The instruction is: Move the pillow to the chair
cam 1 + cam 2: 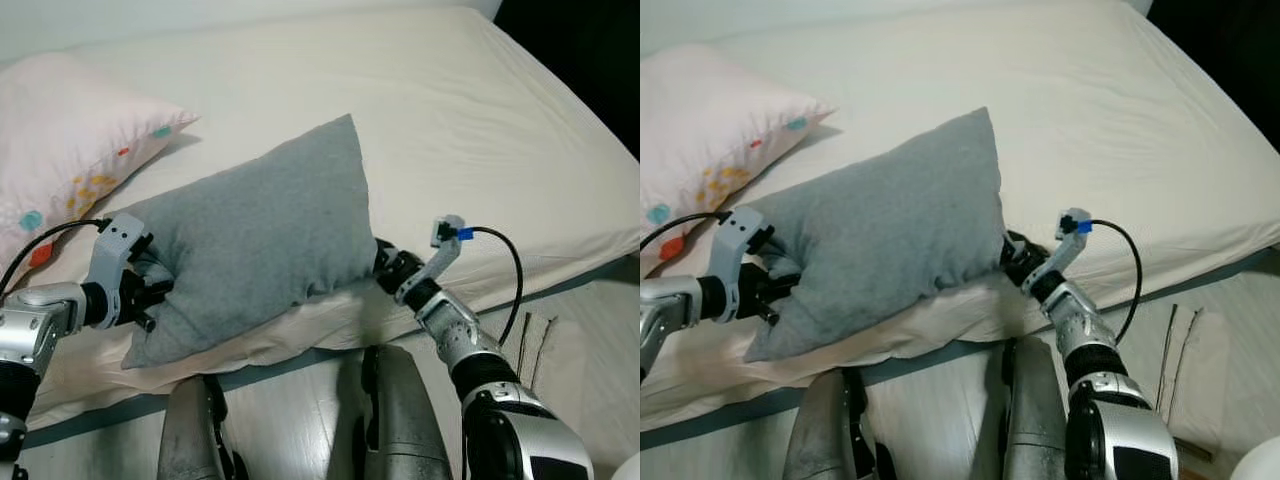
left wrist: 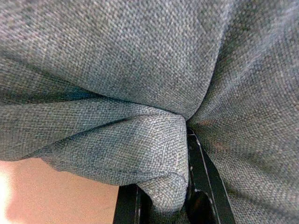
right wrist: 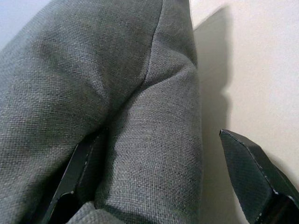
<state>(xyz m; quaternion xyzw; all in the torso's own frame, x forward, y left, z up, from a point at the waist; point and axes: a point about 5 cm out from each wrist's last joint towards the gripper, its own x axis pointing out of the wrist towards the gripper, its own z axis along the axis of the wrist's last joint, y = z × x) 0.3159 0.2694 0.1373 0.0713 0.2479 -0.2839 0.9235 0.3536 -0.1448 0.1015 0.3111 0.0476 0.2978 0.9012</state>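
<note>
A grey pillow [image 1: 255, 235] lies tilted on the near side of the cream bed [image 1: 480, 120], one corner pointing away from me. My left gripper [image 1: 158, 290] is at its left end, shut on a bunched fold of the grey fabric [image 2: 159, 154] that sits between the black fingers [image 2: 205, 186]. My right gripper [image 1: 380, 265] is at the pillow's lower right corner. In the right wrist view it is open: one finger [image 3: 74, 177] lies against the pillow [image 3: 140, 154], and the other finger [image 3: 252, 172] stands apart over the sheet.
A pink pillow with coloured dots [image 1: 60, 140] lies at the bed's back left. The bed edge [image 1: 300, 360] runs just in front of my legs [image 1: 400, 420]. Pale floor with two thin rods [image 1: 535, 345] is at the right, dark space beyond.
</note>
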